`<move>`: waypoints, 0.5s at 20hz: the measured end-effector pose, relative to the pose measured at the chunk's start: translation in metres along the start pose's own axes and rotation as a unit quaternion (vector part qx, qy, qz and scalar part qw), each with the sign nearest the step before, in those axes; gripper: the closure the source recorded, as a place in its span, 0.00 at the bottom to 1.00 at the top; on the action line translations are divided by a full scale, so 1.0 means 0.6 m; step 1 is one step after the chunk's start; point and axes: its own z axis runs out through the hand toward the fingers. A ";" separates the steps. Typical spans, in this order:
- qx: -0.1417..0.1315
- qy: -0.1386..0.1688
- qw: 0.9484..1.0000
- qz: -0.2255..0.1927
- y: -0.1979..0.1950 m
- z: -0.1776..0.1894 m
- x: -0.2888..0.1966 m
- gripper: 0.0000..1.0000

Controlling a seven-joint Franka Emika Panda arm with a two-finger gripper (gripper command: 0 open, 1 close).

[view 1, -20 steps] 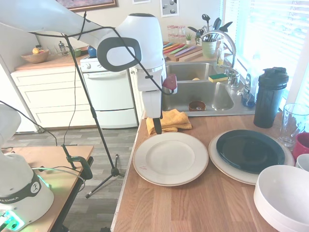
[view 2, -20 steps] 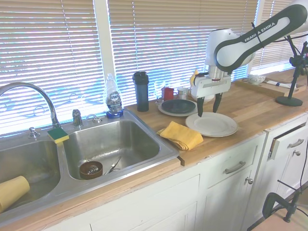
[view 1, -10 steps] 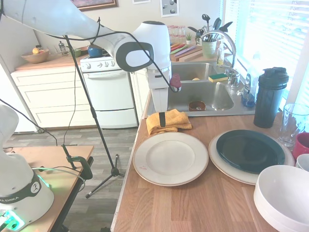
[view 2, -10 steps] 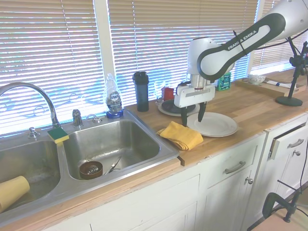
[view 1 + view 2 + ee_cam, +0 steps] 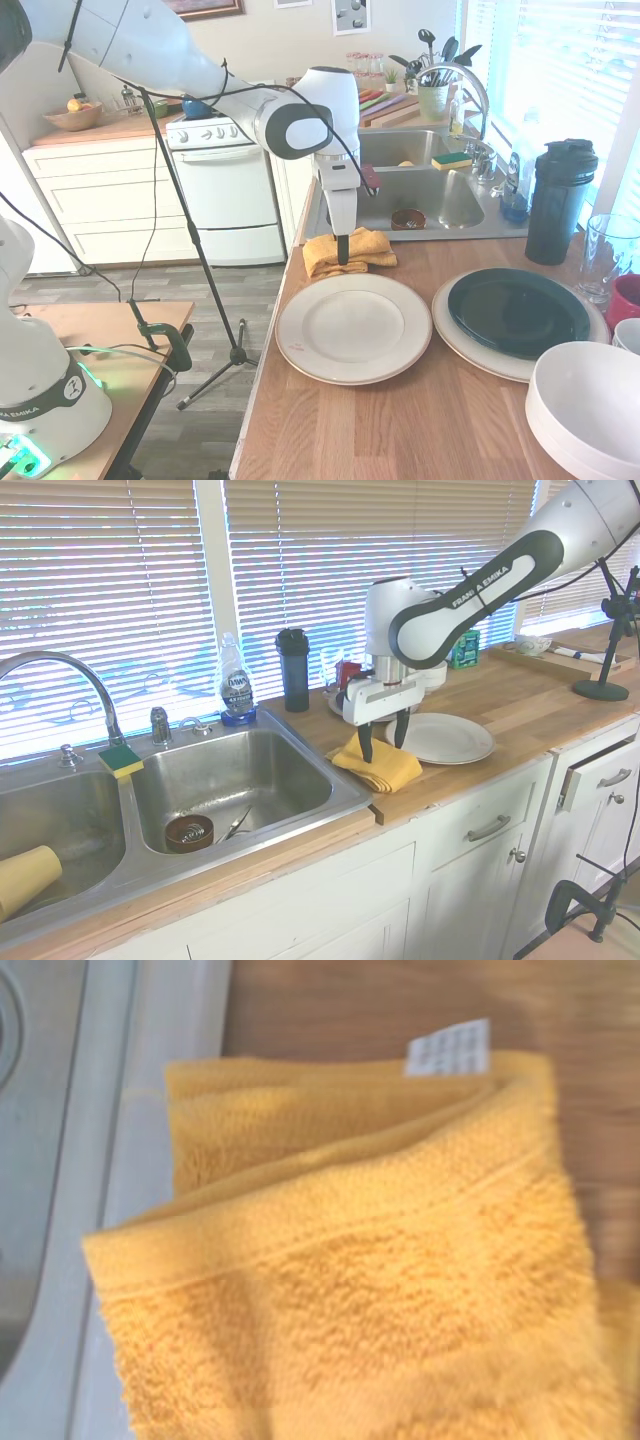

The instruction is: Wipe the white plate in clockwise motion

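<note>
The white plate (image 5: 353,327) sits bare on the wooden counter (image 5: 400,430), left of the dark plate (image 5: 518,312). The gripper (image 5: 380,750), fingers spread, hangs over the folded yellow towel (image 5: 380,765) near the sink (image 5: 230,780).

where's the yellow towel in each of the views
First exterior view: the yellow towel lies folded on the counter, just behind the white plate, under the gripper.
Second exterior view: the towel is left of the plate.
Wrist view: the towel fills most of the picture.
Shared landmark: the sink's steel rim beside the towel.
</note>
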 end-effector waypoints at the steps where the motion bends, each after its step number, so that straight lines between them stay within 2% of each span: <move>1: -0.001 -0.001 1.000 0.000 -0.001 0.004 0.000 0.00; 7: -0.003 0.003 1.000 0.000 -0.005 0.008 -0.009 0.00; 8: -0.003 0.004 1.000 0.000 -0.005 0.009 -0.012 1.00; 10: -0.002 0.004 1.000 -0.001 -0.005 0.010 -0.013 1.00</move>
